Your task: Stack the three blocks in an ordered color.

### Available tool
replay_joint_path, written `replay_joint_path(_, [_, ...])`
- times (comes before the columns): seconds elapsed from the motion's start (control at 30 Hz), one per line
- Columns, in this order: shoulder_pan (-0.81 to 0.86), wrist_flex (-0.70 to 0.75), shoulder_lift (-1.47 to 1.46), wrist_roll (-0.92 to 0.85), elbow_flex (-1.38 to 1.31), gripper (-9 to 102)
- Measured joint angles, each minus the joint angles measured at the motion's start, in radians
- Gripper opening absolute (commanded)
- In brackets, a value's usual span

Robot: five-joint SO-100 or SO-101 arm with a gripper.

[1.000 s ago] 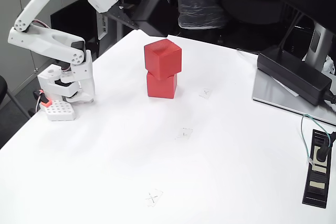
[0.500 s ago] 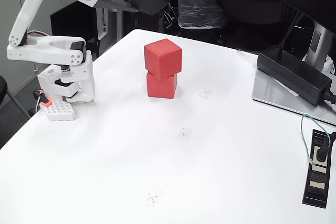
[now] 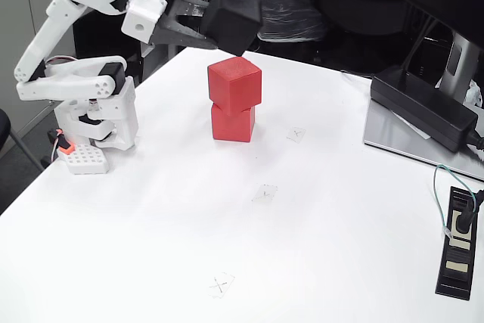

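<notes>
1. Fixed view: the jaws [image 3: 214, 26] are clenched on the black block [image 3: 231, 20], holding it tilted in the air, clear of the table [image 3: 318, 225].
2. Just below the jaws and slightly to their right stands the upper red block [image 3: 235, 85], turned a little askew on the lower red block [image 3: 232, 123]. The black block hangs above the upper red block's top face, apart from it.
3. Compared with half a second ago, the arm has swung forward at about the same height: the black block then sat further back, over the table's far edge, and is now nearer the red stack. The two red blocks have not shifted.
4. Well left of the jaws and lower, the arm's base [image 3: 98, 122] stands by a small white perforated block [image 3: 84, 159].
5. Far right of the jaws lies a long black power brick [image 3: 423, 107].
</notes>
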Motion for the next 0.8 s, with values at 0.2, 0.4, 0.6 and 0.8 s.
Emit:
replay_joint_path(0.2, [-0.003, -0.026, 0.029, -0.038, 0.091, 6])
replay_joint_path(0.4, [-0.087, -0.032, 0.034, -0.040, 0.141, 6])
replay_joint_path(0.6, [-0.137, -0.032, 0.043, -0.040, 0.173, 6])
replay_joint_path(0.8, [-0.147, -0.040, 0.051, -0.040, 0.207, 6])
